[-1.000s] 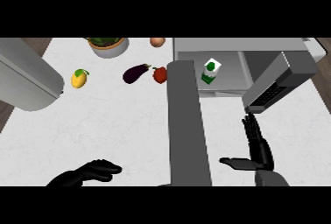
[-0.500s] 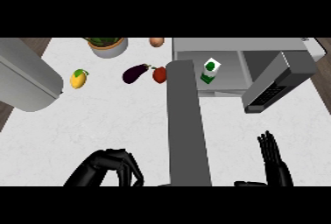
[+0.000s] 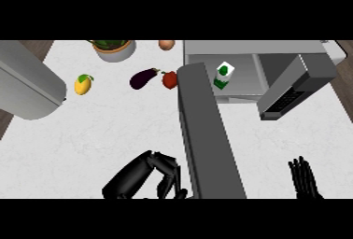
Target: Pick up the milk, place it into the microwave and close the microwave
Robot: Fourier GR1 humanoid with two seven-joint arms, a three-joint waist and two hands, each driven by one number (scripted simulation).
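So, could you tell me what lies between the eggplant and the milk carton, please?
In the head view, a red fruit and the microwave door's far end lie between the eggplant and the milk carton.

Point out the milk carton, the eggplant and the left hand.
milk carton (image 3: 223, 76), head view, white front face.
eggplant (image 3: 143, 78), head view, middle of its purple body.
left hand (image 3: 138, 176), head view, back of the hand.
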